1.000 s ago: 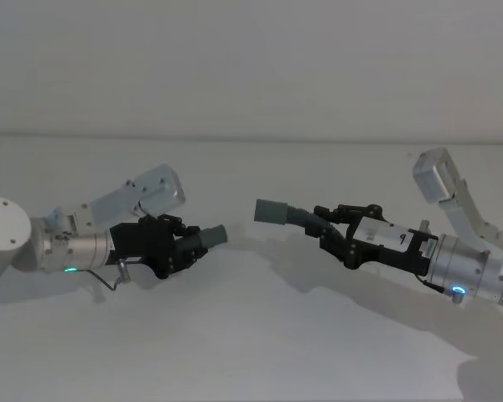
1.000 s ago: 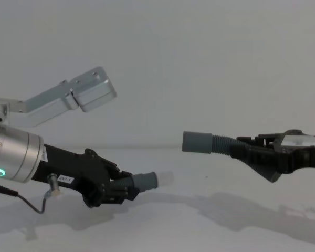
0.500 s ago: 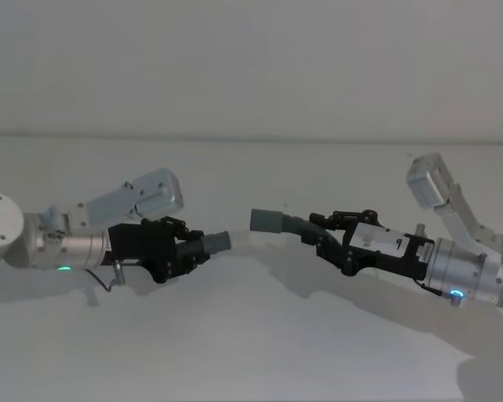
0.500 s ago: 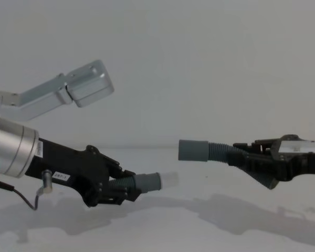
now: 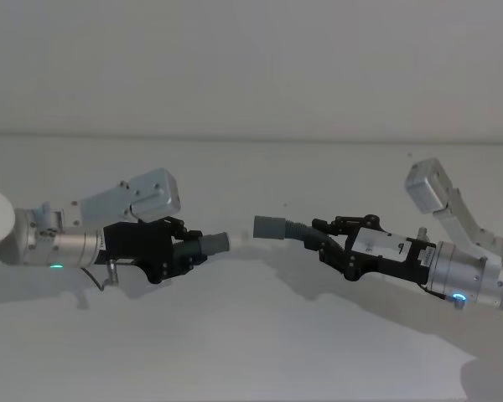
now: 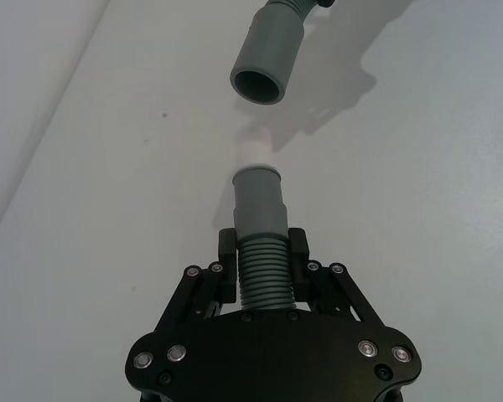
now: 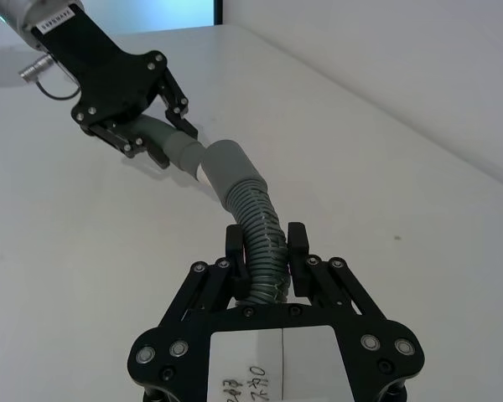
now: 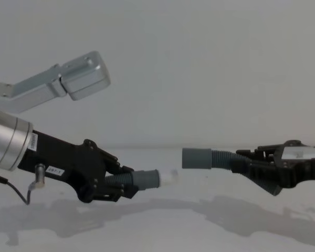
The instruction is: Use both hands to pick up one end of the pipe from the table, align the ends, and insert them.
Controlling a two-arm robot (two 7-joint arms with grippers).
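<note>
Since the frame a second ago, both arms have come nearer to the same height: the left hose piece (image 8: 139, 180) has risen and levelled, and the right hose piece (image 8: 212, 159) has dropped, so the two cuffs now face each other across a small gap. Left gripper (image 5: 187, 249) reaches in from the left, held low over the counter (image 5: 251, 335) and nearly horizontal, its jaws clenched on the ribbed body of the left hose piece. That piece's grey cuff (image 6: 259, 197) sticks out past the fingertips and ends in a narrower white tip (image 8: 169, 176), which points at the other piece. Right gripper (image 5: 325, 240) reaches in from the right, also nearly level and clear of the counter, its jaws grasping the ribbed body of the right hose piece. This piece curves forward to an open grey cuff (image 6: 267, 59) whose mouth faces the white tip. In the left wrist view the tip and the open cuff lie roughly in line but apart, not yet touching. Both pieces hang above the counter, with their shadows below.
</note>
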